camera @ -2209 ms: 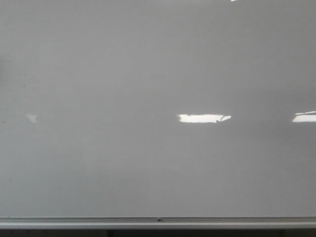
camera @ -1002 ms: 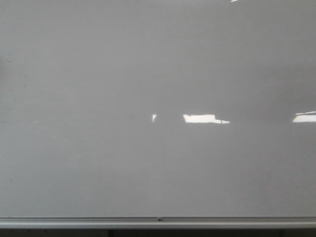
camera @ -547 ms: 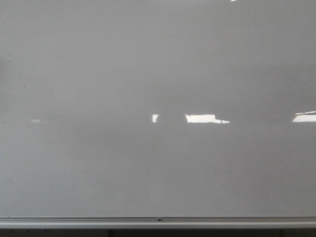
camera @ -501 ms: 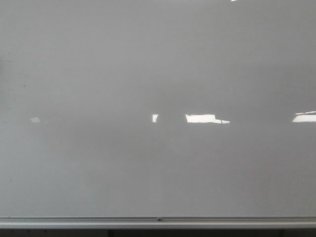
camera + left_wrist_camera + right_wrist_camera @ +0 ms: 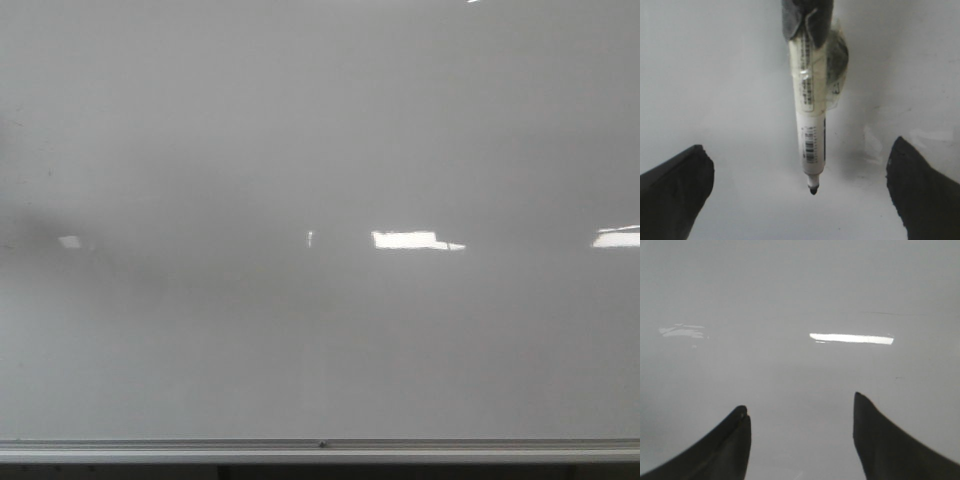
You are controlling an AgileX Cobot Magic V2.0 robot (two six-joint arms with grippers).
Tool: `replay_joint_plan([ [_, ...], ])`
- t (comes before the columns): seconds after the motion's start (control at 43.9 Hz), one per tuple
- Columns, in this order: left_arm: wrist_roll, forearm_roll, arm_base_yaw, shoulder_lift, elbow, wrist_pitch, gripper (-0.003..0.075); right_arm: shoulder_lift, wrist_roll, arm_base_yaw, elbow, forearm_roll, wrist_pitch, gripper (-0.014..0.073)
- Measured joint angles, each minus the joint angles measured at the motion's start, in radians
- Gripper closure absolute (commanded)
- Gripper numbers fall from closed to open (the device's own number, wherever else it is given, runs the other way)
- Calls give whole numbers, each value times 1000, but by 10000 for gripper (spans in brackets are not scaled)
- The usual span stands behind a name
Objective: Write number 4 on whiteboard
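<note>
Across the whiteboard (image 5: 320,150) facing you, no number 4 is showing yet, so all the writing is remaining; your left gripper (image 5: 800,200), fingers spread, is carrying a taped-on marker (image 5: 809,125), seemingly just off the surface, while your right gripper (image 5: 800,440) is hanging open and empty.

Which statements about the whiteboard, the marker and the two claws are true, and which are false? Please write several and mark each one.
1. The whiteboard has no number on it. True.
2. The marker has its cap on. False: its black tip is bare.
3. The right claw holds an eraser. False: it is open and empty.
4. The left claw is open, with one finger on each side of the marker. True.
5. A metal rail runs along the whiteboard's lower edge. True.
</note>
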Motion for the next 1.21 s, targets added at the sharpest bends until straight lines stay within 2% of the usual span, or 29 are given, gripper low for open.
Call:
replay_joint_plan([
  [0.296,0,4,0,73,-19,-81,55,0,0,0,0,0,0,121],
  [0.41,0,9,0,83,-19,-83,116,0,0,0,0,0,0,121],
  [0.592,0,15,0,85,-19,-98,355,0,0,0,0,0,0,121],
  [0.82,0,17,0,85,-19,-98,724,0,0,0,0,0,0,121],
  [1.048,0,19,0,85,-21,-91,740,0,0,0,0,0,0,121],
  [1.207,0,19,-33,75,-41,20,740,0,0,0,0,0,0,121],
])
